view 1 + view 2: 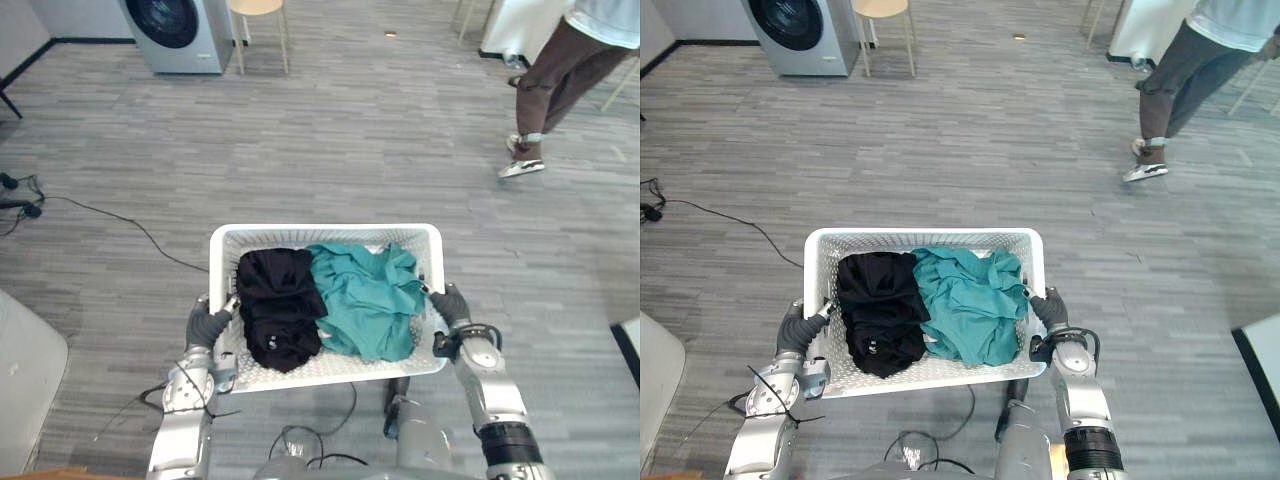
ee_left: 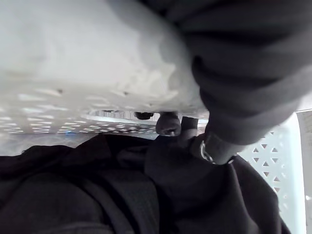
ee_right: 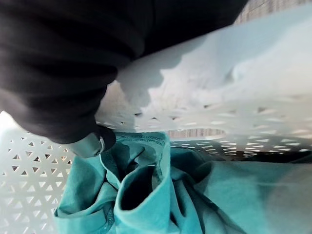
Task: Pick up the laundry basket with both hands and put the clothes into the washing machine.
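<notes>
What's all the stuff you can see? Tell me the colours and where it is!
laundry basket: one, white, between the two hands
black clothes: one pile, black, basket's left half
teal clothes: one pile, teal, basket's right half
washing machine: one, grey, dark round door, far left
stool: one, pale seat, right of the washing machine
person: one, brown trousers, far right
left hand: one, dark cover, curled on basket's left rim
right hand: one, dark cover, curled on basket's right rim
</notes>
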{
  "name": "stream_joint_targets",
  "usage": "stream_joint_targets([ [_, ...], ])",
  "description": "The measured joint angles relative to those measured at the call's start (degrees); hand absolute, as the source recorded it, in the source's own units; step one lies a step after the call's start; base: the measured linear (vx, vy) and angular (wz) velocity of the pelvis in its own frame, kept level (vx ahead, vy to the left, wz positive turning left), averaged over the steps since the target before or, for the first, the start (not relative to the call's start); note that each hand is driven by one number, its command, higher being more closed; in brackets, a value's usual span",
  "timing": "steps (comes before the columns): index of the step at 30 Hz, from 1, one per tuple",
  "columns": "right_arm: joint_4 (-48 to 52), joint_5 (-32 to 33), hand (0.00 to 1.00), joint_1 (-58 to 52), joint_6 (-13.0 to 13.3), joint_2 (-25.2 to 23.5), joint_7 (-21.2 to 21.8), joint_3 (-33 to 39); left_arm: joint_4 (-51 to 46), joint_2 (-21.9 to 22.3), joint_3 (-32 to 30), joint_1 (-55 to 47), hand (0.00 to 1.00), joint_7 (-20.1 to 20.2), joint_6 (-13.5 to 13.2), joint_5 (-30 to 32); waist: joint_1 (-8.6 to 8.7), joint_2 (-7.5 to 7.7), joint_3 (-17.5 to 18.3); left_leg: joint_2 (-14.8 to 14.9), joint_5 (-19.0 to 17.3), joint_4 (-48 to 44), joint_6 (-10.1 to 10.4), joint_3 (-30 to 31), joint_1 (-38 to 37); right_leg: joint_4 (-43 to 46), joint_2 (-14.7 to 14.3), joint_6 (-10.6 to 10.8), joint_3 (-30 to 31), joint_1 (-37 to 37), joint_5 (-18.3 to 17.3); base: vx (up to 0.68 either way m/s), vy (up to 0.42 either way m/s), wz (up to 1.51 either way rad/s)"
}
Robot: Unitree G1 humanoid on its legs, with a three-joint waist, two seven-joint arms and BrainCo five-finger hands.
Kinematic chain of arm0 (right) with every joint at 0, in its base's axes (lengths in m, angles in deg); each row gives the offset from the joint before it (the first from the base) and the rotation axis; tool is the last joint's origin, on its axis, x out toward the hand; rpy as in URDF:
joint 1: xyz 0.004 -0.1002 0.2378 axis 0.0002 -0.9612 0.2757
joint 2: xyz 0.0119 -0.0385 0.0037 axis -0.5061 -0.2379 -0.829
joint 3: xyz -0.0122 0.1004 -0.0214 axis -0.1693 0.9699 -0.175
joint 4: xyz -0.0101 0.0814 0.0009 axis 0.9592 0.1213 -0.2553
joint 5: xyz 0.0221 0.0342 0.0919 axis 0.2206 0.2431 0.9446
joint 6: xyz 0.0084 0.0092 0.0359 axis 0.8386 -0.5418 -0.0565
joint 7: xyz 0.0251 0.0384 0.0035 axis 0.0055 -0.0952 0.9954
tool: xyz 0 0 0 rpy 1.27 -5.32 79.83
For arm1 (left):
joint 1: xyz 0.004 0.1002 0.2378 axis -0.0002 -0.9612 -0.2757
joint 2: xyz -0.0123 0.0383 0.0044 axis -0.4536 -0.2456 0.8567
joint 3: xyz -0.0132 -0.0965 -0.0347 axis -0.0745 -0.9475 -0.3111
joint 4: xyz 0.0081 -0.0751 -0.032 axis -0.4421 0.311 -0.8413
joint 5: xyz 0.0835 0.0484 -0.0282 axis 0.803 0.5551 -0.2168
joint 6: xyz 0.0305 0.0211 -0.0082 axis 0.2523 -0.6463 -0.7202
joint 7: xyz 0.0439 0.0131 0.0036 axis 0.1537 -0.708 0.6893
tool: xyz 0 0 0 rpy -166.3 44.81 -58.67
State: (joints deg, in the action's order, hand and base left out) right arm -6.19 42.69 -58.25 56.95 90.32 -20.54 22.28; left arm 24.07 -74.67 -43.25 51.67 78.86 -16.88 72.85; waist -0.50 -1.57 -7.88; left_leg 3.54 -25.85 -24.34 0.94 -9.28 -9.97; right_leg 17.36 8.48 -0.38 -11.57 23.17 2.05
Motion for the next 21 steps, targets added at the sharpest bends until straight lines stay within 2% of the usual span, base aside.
stream_joint_targets([
  [1, 0.41, -0.04, 1.00, -0.84, -0.02, 0.46, -0.05, 0.01, 0.38, 0.12, 0.32, 0.01, 1.00, 0.07, 0.00, 0.22, 0.36, -0.81, 0.87, 1.42, 0.01, -3.66, 0.15, 0.77, 0.53, 1.86, -0.78, -0.10, 0.26, -0.26, 2.15, 0.89, -0.270, 0.71],
  [2, 0.48, -0.08, 1.00, -0.80, -0.27, 2.33, -0.06, -0.05, 1.35, 1.78, 0.96, 0.13, 1.00, 0.00, -0.02, 0.38, 0.33, -4.52, 2.18, 6.32, 1.48, -13.29, 2.41, 0.51, 3.65, 4.82, -3.09, 0.63, -1.69, -1.41, -0.27, 0.60, -0.136, 0.22],
  [3, 0.52, -0.11, 1.00, 0.29, -0.58, 3.38, -0.31, -0.02, 1.92, 2.63, 1.13, 0.90, 1.00, -0.11, -0.03, 0.52, -0.45, -6.70, 2.32, 11.79, 9.01, -24.34, 2.41, -2.63, 7.84, 5.69, -5.64, 0.08, -2.78, -3.50, -2.84, 0.73, -0.151, -0.08],
  [4, 0.51, -0.13, 1.00, 0.74, -0.85, 3.55, -0.76, -0.09, 2.85, 2.85, 1.03, 1.56, 1.00, -0.17, -0.02, 0.49, -0.87, -6.91, 2.34, 14.64, 16.23, -29.19, 0.27, -5.37, 9.65, 5.02, -6.57, -0.03, -2.72, -5.31, -3.69, 0.68, -0.166, -0.31],
  [5, 0.57, -0.17, 1.00, 0.87, -0.87, 3.47, -1.32, -0.19, 4.12, 2.98, 1.01, 1.82, 1.00, -0.14, 0.06, 0.33, -1.29, -6.82, 2.30, 19.79, 30.66, -36.13, -4.54, -9.34, 12.08, 1.05, -7.68, -0.48, -2.48, -10.62, -4.07, 0.81, -0.185, -0.29],
  [6, 0.66, -0.60, 1.00, 0.90, -0.85, 3.47, -2.86, 0.27, 4.43, 2.61, 1.74, 2.36, 1.00, -0.12, -0.03, -0.41, -1.51, -6.38, 2.10, 22.28, 25.05, -43.03, -4.18, -10.56, 15.59, -3.52, -8.13, -0.47, -1.79, -15.86, -4.09, 0.78, -0.132, -0.30],
  [7, 0.71, -1.03, 1.00, 1.33, -0.82, 3.42, -3.57, 0.88, 4.43, 2.64, 2.20, 3.06, 1.00, -0.14, -0.37, -0.56, -1.97, -5.65, 1.64, 22.02, 20.53, -45.46, -3.81, -10.60, 18.69, -6.06, -7.81, -0.49, -0.95, -19.10, -4.10, 0.63, -0.055, -0.22],
  [8, 0.74, -1.18, 1.00, 1.64, -0.82, 3.34, -3.63, 1.26, 4.43, 2.64, 2.20, 3.52, 1.00, -0.11, -0.55, -0.82, -2.04, -5.19, 1.35, 21.25, 18.45, -45.55, -4.01, -10.49, 20.82, -7.78, -7.32, -0.50, -0.58, -21.04, -4.11, 0.58, 0.033, -0.20],
  [9, 1.17, -1.19, 1.00, 2.01, -0.82, 3.33, -3.71, 1.48, 4.41, 2.61, 2.02, 4.34, 1.00, -0.02, -0.71, -1.16, -2.06, -4.40, 0.83, 19.50, 14.86, -43.09, -3.55, -10.50, 25.24, -10.95, -6.31, -0.30, 0.15, -24.58, -4.28, 0.44, 0.079, -0.17],
  [11, 2.24, -1.19, 1.00, 2.45, -0.79, 3.32, -3.70, 1.60, 4.34, 2.52, 1.87, 4.95, 1.00, -0.04, -0.99, -1.45, -2.78, -3.02, -0.03, 16.58, 12.34, -32.50, -2.12, -11.41, 30.98, -13.27, -4.06, 1.92, 0.53, -28.21, -5.98, 0.53, 0.180, -0.25],
  [12, 2.27, -1.20, 1.00, 2.58, -0.72, 3.37, -3.67, 1.92, 4.11, 2.75, 1.94, 5.05, 1.00, -0.02, -0.99, -1.45, -3.72, -2.92, -0.09, 13.95, 13.44, -17.85, -0.47, -10.94, 33.60, -13.70, -1.88, 5.06, 0.23, -30.74, -8.32, 0.52, 0.246, -0.28],
  [13, 2.27, -1.20, 1.00, 2.57, -0.73, 3.38, -3.60, 1.92, 4.04, 2.97, 1.96, 4.93, 1.00, -0.02, -0.98, -1.44, -3.78, -2.76, -0.21, 12.99, 14.91, -11.17, 1.12, -10.54, 33.66, -13.76, -1.12, 6.48, 0.01, -31.86, -9.37, 0.55, 0.323, -0.22],
  [14, 1.81, -1.23, 1.00, 2.51, -0.63, 2.75, -3.60, 1.98, 3.91, 3.03, 1.97, 4.77, 1.00, 0.00, -0.98, -1.43, -3.75, -2.65, -0.30, 10.49, 20.69, -4.48, -1.30, -10.22, 32.57, -14.18, 0.78, 8.60, -0.46, -35.09, -11.69, 0.45, 0.280, 0.09],
  [15, 1.15, -1.24, 1.00, 2.46, -0.65, 1.96, -3.68, 1.99, 3.92, 2.81, 1.94, 4.77, 1.00, -0.13, -0.91, -1.40, -3.21, -0.71, -0.08, 8.54, 19.84, -3.83, -0.89, -11.18, 31.55, -14.72, 2.35, 8.84, -0.99, -36.02, -11.81, 0.66, 0.354, 0.28],
  [16, 0.92, -1.54, 1.00, 3.12, -0.48, 1.83, -3.74, 2.02, 3.30, 2.14, 1.90, 4.92, 1.00, -0.29, -0.85, -1.34, -3.09, -0.02, 0.16, 7.46, 18.19, -5.07, -2.34, -11.11, 32.07, -14.08, 2.35, 8.13, -1.24, -35.67, -11.01, 0.52, 0.237, 0.28],
  [17, 0.89, -1.62, 1.00, 3.58, -0.25, 1.94, -3.70, 1.96, 2.42, 2.05, 1.91, 4.88, 1.00, -0.31, -0.85, -1.35, -3.76, 0.10, 0.08, 7.47, 15.50, -7.94, -3.68, -10.83, 32.64, -12.78, 2.14, 7.72, -2.51, -35.71, -10.23, 0.71, 0.314, 0.31],
  [18, 0.64, -1.64, 1.00, 3.83, -0.07, 1.44, -3.70, 2.07, 2.21, 2.24, 1.94, 4.85, 1.00, -0.38, -0.84, -1.35, -3.99, 0.08, 0.11, 7.03, 11.41, -12.27, -6.19, -10.18, 32.50, -7.01, 3.52, 8.51, -3.28, -35.59, -10.42, 0.50, 0.248, 0.26],
  [19, 0.46, -1.66, 1.00, 3.78, 0.03, 1.26, -3.75, 2.17, 2.21, 2.24, 1.99, 4.76, 1.00, -0.38, -0.83, -1.35, -3.89, 0.28, 0.15, 6.26, 10.11, -12.74, -6.49, -10.00, 31.74, -2.98, 4.48, 9.39, -2.74, -34.62, -10.69, 0.58, 0.345, 0.40],
  [20, 0.28, -2.20, 1.00, 3.78, 0.19, 0.68, -3.75, 2.27, 2.21, 1.79, 2.03, 4.65, 1.00, -0.49, -0.81, -1.36, -3.82, 1.11, -0.06, 4.65, 7.74, -12.45, -6.10, -10.48, 29.16, 9.93, 7.24, 11.99, -0.57, -30.66, -10.75, 0.37, 0.250, 0.29],
  [21, 0.09, -2.51, 1.00, 3.78, 0.26, 0.28, -3.75, 2.27, 2.21, 1.43, 2.03, 4.59, 1.00, -0.69, -0.78, -1.36, -3.81, 1.45, -0.05, 3.85, 6.83, -12.34, -6.08, -10.60, 27.92, 17.89, 8.43, 14.42, 0.93, -27.94, -9.97, 0.44, 0.237, 0.24],
])
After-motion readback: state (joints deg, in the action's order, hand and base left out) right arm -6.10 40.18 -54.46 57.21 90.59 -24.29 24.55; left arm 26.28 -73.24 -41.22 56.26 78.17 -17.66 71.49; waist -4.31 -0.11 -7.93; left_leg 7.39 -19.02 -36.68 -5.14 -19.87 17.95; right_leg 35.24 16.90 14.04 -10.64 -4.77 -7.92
